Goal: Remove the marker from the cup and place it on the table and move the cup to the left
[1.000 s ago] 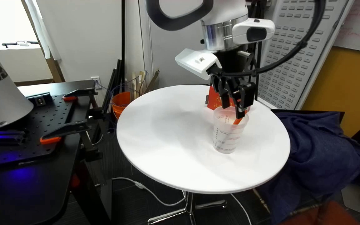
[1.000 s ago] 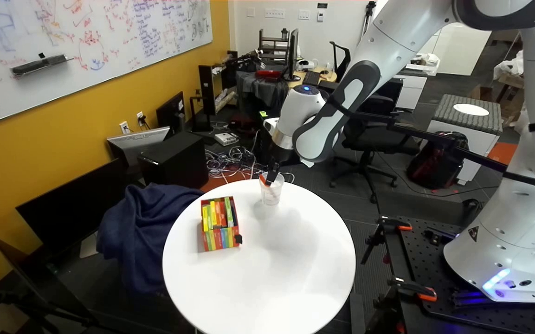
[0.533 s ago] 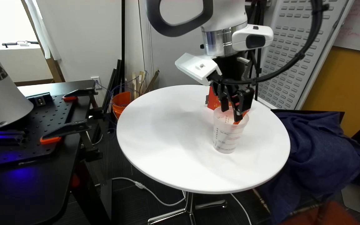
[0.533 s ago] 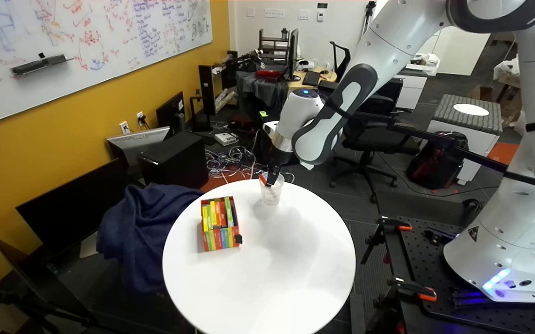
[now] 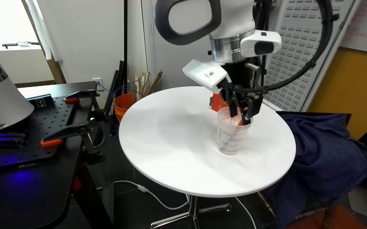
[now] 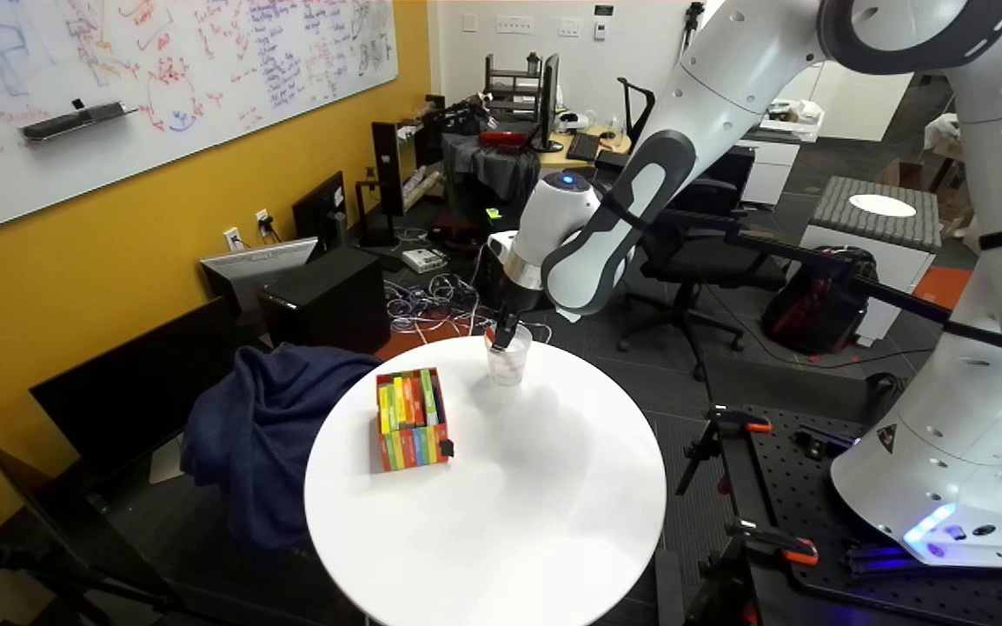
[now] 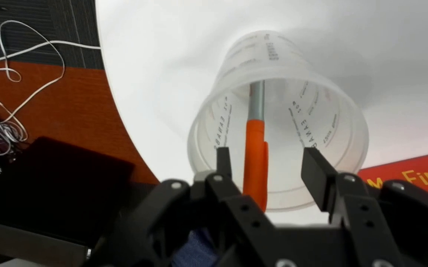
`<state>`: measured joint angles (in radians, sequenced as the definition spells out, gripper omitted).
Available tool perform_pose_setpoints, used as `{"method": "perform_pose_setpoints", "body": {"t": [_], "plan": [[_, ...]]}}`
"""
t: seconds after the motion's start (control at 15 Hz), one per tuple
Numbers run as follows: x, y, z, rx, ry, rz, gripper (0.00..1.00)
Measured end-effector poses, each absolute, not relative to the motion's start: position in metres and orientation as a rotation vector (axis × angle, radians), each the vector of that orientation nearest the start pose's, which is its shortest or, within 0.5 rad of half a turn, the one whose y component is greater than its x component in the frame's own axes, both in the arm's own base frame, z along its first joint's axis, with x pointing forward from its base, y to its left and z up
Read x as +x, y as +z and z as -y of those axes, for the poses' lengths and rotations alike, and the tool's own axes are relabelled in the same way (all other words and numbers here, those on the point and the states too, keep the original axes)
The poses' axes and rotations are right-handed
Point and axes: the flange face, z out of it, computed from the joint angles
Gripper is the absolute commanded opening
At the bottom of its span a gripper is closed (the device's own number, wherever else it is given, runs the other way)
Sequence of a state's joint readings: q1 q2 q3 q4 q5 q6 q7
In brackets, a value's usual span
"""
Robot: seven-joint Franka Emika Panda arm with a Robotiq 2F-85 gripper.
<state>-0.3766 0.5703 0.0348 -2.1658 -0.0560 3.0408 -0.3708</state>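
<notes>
The gripper (image 7: 268, 164) stands parted, its gap clearly wider than the marker (image 7: 255, 159), and has hold of nothing. Its fingertips (image 7: 224, 160) are at the mouth of the upright clear plastic cup (image 5: 233, 136); whether they touch its rim I cannot tell. In an exterior view the cup stands near the far edge of the round white table (image 6: 483, 522), with the widest stretch on the near side. Cap up, orange with a clip, and grey barrel down, the marker leans inside the cup, between the fingertips, closer to the left one in the wrist view. The cup's print is too small to read. On the red open-topped carton (image 7: 421, 174) nearby, yellow letters show "First"; the whiteboard (image 6: 136, 61) carries illegible handwriting.
</notes>
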Motion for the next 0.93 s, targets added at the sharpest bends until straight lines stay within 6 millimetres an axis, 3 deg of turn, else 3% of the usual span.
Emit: {"method": "perform_pose_setpoints", "body": {"t": [0.13, 0.4, 0.93], "plan": [[0.5536, 0.1561, 0.1903, -3.210, -0.483, 0.143, 0.31], [0.5580, 0.1508, 0.1863, -3.206, -0.489, 0.173, 0.02], [0.5598, 0.1533, 0.1835, -3.209, -0.553, 0.212, 0.04]]}}
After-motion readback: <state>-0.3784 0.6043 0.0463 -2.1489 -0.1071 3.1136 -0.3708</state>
